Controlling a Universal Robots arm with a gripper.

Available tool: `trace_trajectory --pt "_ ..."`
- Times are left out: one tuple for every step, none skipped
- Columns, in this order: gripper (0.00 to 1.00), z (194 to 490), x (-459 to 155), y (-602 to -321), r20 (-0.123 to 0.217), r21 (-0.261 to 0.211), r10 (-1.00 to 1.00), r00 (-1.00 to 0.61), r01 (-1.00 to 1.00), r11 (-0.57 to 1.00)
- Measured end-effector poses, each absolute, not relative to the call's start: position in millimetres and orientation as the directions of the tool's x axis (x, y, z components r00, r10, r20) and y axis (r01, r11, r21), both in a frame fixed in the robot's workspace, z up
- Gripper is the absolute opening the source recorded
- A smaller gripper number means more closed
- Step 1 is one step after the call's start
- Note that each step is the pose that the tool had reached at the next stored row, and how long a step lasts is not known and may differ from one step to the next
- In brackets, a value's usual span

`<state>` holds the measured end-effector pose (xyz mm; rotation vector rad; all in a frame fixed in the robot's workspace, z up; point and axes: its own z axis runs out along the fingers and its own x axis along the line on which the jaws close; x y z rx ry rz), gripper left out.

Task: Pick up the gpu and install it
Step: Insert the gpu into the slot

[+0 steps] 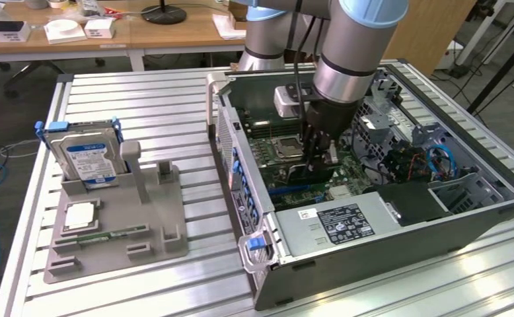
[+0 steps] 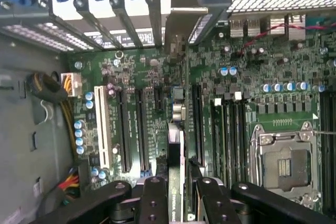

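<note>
One desk [image 1: 151, 99] of slatted aluminium carries the work. On it, toward the exterior view's right, lies one open computer case [image 1: 398, 231], side panel off, with one green motherboard [image 2: 262, 77] exposed inside. One robot arm [image 1: 354, 46] reaches down into the case from the far side.

At the exterior view's left stands one grey parts holder [image 1: 143, 218]. It carries one silver hard drive [image 1: 85, 158] with a blue label, standing upright at its far end, one square processor [image 1: 79, 216] lying flat, and one narrow green memory stick [image 1: 111, 234] lying just near of the processor.

One gripper [image 2: 176, 192] hangs over the motherboard's expansion area. Its jaws are closed on the gpu [image 2: 175, 166], one thin black card held on edge between the two finger pairs. In the wrist view the card's long axis runs from the gripper toward the case's rear wall, parallel to the slots, and its silver end bracket [image 2: 181, 24] stands against the row of rear slot openings. The card sits between the black expansion slots, of which about five show, with one white slot [image 2: 102, 124] off to the side. Whether its edge is seated in a slot cannot be told.

One empty processor socket [image 2: 286, 163] lies beside the slots.
</note>
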<state>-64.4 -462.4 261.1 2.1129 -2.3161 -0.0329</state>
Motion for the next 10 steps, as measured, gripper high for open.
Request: trace_trajectory --pt "0.26 261.1 -64.8 -462.4 -0.009 0.02 -0.996 -0.092 -0.996 0.091" --pt "0.26 261.1 -64.8 -462.4 -0.009 0.02 -0.996 -0.091 -0.996 0.091" --pt "0.26 261.1 -64.7 -462.5 -0.009 0.02 -0.996 -0.088 -0.996 0.088" --pt "0.26 261.1 -64.5 -462.5 -0.009 0.022 -0.996 -0.084 -0.996 0.083" --pt "0.26 261.1 -64.4 -462.5 -0.008 0.023 -0.997 -0.077 -0.997 0.077" --pt "0.26 261.1 -64.3 -462.5 -0.008 0.024 -0.997 -0.071 -0.997 0.07" --pt "0.26 261.1 -64.3 -462.5 -0.008 0.026 -0.998 -0.067 -0.997 0.067" --pt "0.26 261.1 -64.3 -462.5 -0.008 0.027 -0.998 -0.065 -0.998 0.064" --pt "0.26 261.2 -64.3 -462.5 -0.008 0.029 -0.998 -0.063 -0.998 0.063" --pt "0.26 261.2 -64.3 -462.5 -0.008 0.03 -0.998 -0.061 -0.998 0.061"
